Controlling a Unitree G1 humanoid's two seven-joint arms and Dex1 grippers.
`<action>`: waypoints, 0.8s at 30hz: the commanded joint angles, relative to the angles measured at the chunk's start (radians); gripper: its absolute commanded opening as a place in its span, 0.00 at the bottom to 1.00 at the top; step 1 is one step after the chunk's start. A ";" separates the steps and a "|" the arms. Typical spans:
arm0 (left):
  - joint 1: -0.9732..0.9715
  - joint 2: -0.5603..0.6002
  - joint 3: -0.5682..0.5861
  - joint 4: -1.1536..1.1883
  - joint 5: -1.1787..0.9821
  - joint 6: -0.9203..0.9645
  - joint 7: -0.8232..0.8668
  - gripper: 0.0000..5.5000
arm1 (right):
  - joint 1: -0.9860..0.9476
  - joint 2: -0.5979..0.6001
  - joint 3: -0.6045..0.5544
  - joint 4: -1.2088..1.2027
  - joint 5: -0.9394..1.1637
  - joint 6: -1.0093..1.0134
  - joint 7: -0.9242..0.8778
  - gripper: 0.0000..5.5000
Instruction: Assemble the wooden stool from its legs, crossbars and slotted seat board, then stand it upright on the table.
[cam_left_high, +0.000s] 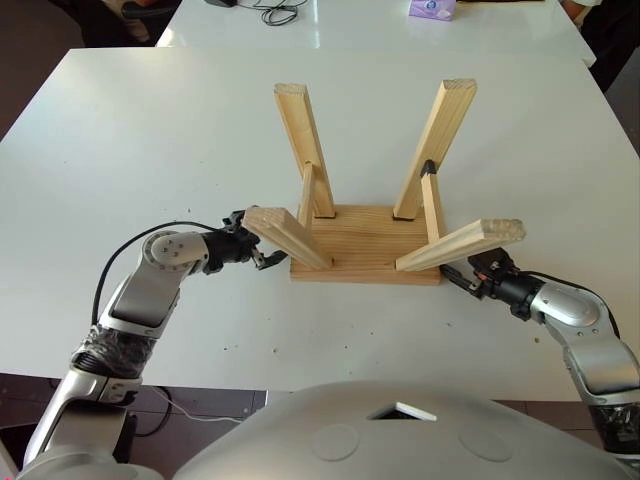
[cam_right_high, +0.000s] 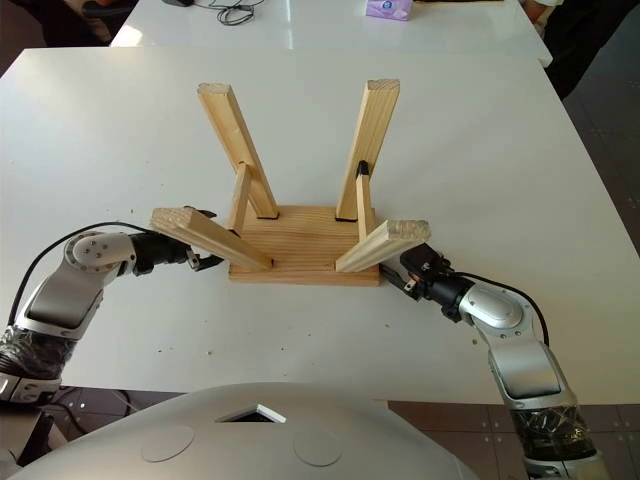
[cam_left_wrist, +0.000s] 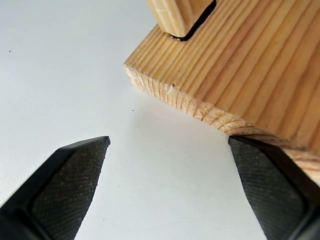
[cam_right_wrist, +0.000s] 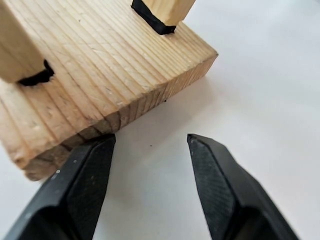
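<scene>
White table (cam_left_high: 150, 130) bears upturned four-legged pale-wood stool (cam_left_high: 365, 247), left claw (cam_left_high: 263, 259) and right claw (cam_left_high: 468, 278) gaping.

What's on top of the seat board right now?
Four legs rise splayed from slots in the seat board, with a crossbar at each side. Its face against the table is hidden.

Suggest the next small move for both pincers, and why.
The seat board lies flat on the table, its four legs pointing up. The left pincer and right pincer are open, each at a near corner, gripping nothing. I'd probably ease both in and close on those corners, ready to flip.
</scene>
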 joint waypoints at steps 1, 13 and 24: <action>0.026 0.014 -0.015 -0.036 -0.014 0.000 -0.046 0.81 | 0.023 -0.001 0.017 -0.016 -0.010 0.004 0.002 0.49; 0.023 0.045 0.098 0.023 -0.051 -0.001 -0.058 0.68 | 0.081 -0.029 -0.047 -0.030 0.008 -0.004 0.006 0.48; 0.152 0.096 0.111 -0.036 -0.057 -0.056 -0.121 0.65 | 0.105 -0.017 -0.065 -0.046 -0.005 0.012 -0.010 0.35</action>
